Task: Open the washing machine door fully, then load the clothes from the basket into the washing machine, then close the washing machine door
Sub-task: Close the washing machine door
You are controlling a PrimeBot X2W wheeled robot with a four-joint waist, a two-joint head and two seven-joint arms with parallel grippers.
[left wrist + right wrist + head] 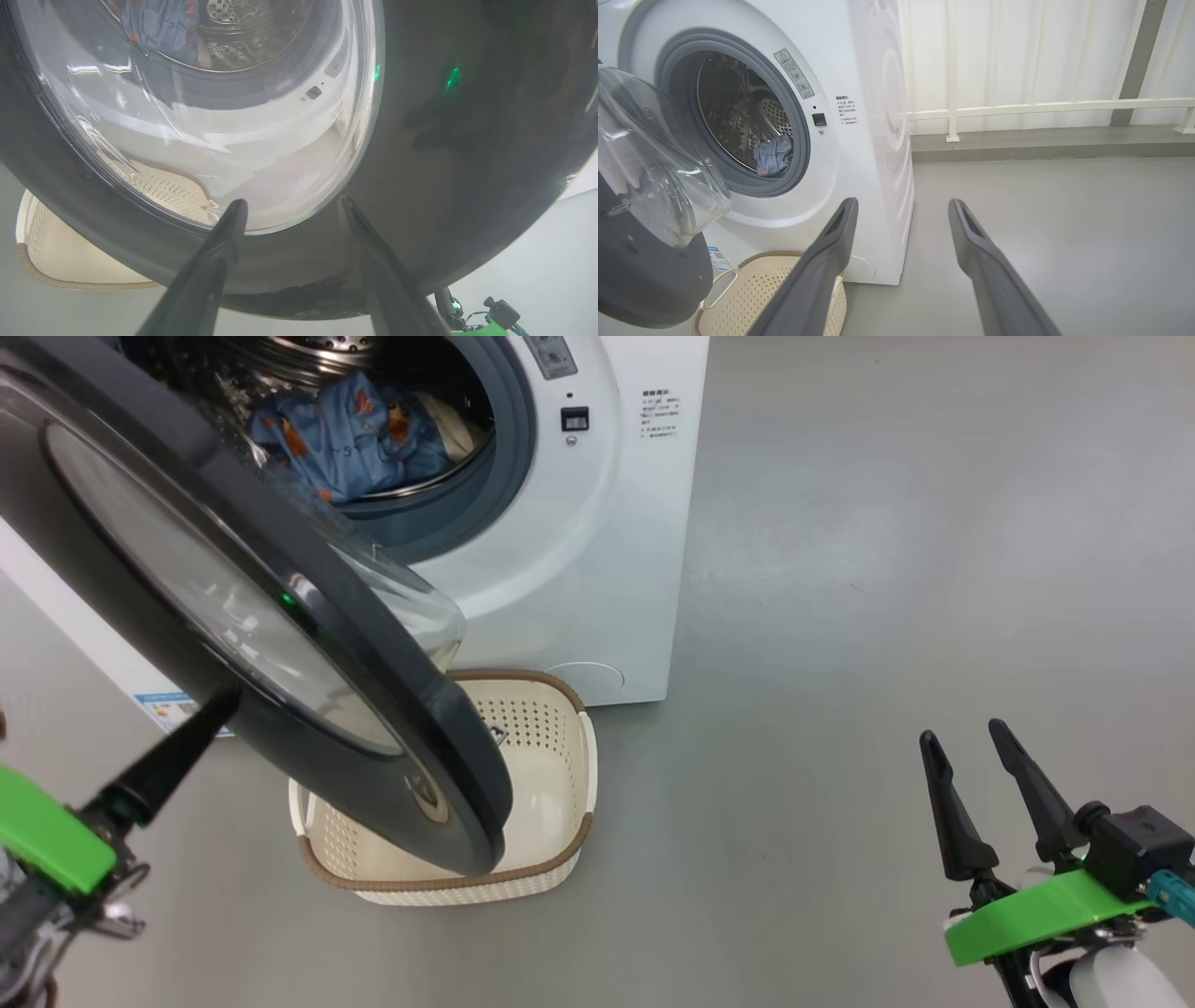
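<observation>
Two of three steps look done: the clothes (pixel 345 439) lie in the washing machine (pixel 597 523) drum, and the basket (pixel 560 775), at its six o'clock, shows bare. The washing machine door (pixel 373 709) stands open and is not yet closed. Left hand (pixel 289 205) is spread and empty at the door's outer face; contact is unclear. Right hand (pixel 962 733), at four o'clock, is spread and empty.

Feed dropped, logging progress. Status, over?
Both open: left gripper at the washing machine door rim, right gripper aside. Drum holds the clothes; basket looks empty. Door part-open, overhanging the basket.
</observation>
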